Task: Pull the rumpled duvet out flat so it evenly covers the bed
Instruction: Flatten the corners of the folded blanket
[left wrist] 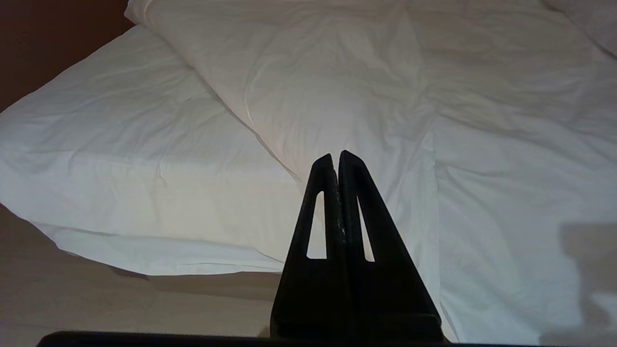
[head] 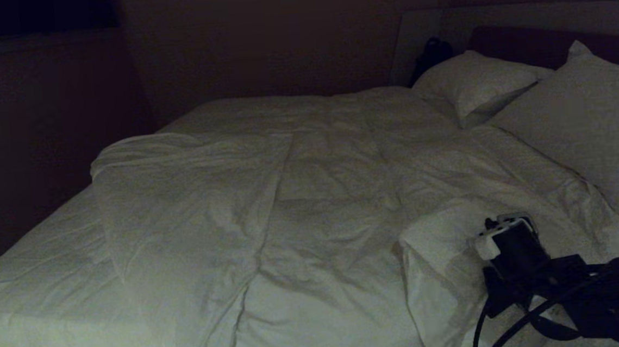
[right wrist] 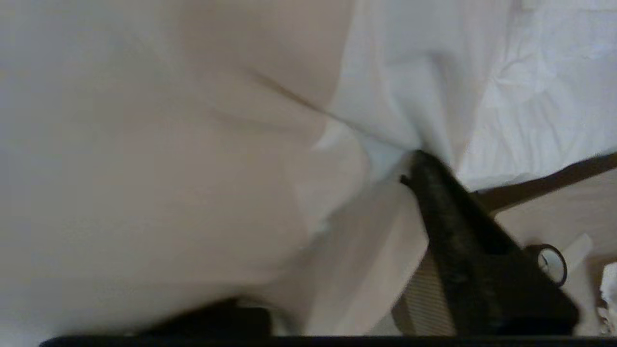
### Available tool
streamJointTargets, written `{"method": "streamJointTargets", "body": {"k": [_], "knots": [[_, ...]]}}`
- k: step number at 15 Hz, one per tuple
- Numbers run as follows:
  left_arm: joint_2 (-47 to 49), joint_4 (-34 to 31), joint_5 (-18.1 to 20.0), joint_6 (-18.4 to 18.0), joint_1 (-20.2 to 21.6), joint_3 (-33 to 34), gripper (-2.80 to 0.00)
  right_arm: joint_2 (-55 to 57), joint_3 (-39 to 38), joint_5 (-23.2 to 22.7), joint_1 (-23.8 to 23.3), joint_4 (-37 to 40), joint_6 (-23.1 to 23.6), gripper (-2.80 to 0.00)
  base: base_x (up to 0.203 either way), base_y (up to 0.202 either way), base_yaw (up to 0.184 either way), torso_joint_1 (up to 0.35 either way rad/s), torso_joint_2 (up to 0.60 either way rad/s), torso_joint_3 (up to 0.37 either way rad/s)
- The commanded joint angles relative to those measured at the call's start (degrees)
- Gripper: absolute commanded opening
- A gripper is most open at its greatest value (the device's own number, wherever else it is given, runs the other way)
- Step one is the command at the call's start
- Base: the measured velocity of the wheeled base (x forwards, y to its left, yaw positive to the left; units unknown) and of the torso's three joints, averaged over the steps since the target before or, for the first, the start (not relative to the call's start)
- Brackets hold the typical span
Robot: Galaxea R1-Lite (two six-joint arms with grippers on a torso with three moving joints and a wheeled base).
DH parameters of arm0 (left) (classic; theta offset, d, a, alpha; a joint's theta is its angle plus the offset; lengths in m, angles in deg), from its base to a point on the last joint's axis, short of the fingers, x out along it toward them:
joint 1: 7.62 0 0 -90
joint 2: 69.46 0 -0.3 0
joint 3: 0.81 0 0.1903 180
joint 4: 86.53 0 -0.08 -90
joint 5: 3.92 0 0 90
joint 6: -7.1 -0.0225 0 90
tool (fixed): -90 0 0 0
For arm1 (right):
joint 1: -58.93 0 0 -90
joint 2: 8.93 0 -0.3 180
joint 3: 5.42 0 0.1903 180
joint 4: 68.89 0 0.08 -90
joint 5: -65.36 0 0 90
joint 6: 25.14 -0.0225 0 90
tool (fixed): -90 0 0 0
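Observation:
The white creased duvet (head: 311, 195) lies bunched across the middle of the bed (head: 39, 279), leaving bare mattress sheet on the left side. One duvet corner is folded back in a puffy lump (head: 439, 240) near the front right. My right gripper (head: 491, 242) is pressed against that lump. In the right wrist view one black finger (right wrist: 448, 217) stands far out to the side, and duvet cloth (right wrist: 193, 168) fills the wide gap and hides the other finger; the gripper is open. My left gripper (left wrist: 336, 154) is shut and empty, held off the near bed edge, with the duvet (left wrist: 337, 86) beyond it.
Two white pillows (head: 477, 83) (head: 594, 121) lean at the dark headboard (head: 540, 43) at the back right, and a black object (head: 432, 53) sits beside them. Pale floor (left wrist: 96, 299) runs along the bed's near edge. Dark walls close in behind and to the left.

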Motion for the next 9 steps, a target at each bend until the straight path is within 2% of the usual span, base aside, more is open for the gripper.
{"method": "streamJointTargets", "body": {"k": [1,4,6,8,9], "knots": [[0.02,0.01,-0.07,0.0,0.02,0.02,-2.8,-4.65,-0.29,0.26,0.34,0.2,0.19,0.0,0.0,0.0,0.0,0.0,0.0,0.0],[0.02,0.01,0.02,0.0,0.02,0.02,-2.8,-13.87,-0.35,0.17,3.28,3.44,0.55,0.0,0.0,0.0,0.0,0.0,0.0,0.0],[0.02,0.01,-0.06,0.0,0.02,0.02,-2.8,-20.15,-0.08,-0.59,8.1,7.65,0.54,0.0,0.0,0.0,0.0,0.0,0.0,0.0],[0.02,0.01,0.02,0.0,0.02,0.02,-2.8,-25.16,0.76,-2.88,11.91,12.25,0.41,0.0,0.0,0.0,0.0,0.0,0.0,0.0],[0.02,0.01,-0.07,0.0,0.02,0.02,-2.8,-27.43,1.49,-5.64,12.8,14.97,0.3,0.0,0.0,0.0,0.0,0.0,0.0,0.0]]}}
